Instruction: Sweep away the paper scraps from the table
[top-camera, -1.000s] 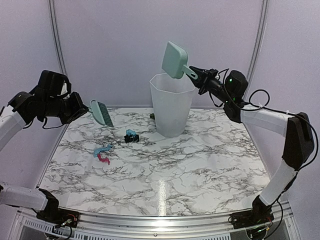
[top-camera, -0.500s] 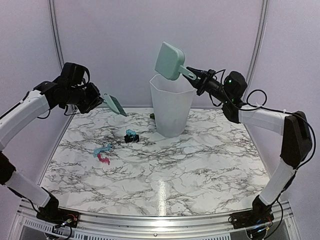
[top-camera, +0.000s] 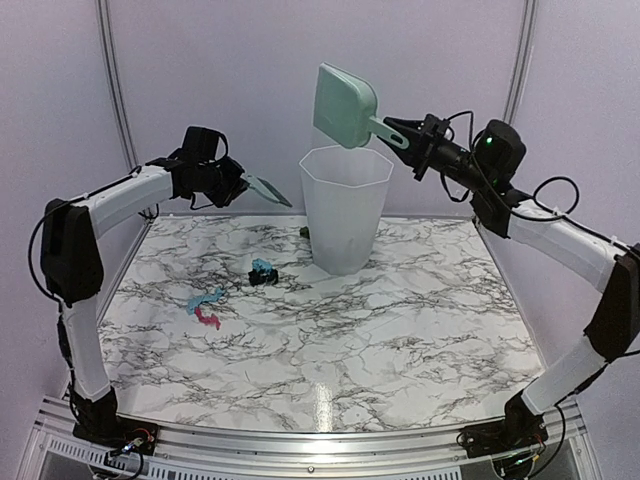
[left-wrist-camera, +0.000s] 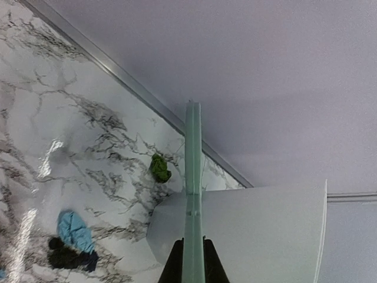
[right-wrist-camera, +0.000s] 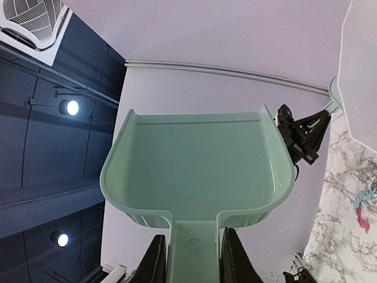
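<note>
Bright, even light with soft shadows; a glare streak marks the white marble-patterned table near its front edge; the right wrist view bends at its edges.

Robot lab test cell, not a home or shop. Left arm and right arm are bolted at the near edge of a marble-pattern worktop with a metal front rail. Exposed wiring at the bases. Plain lilac wall panels in metal frame poles box it in. Right wrist view catches a dark ceiling beyond, with a spot light and a vent grille.
</note>
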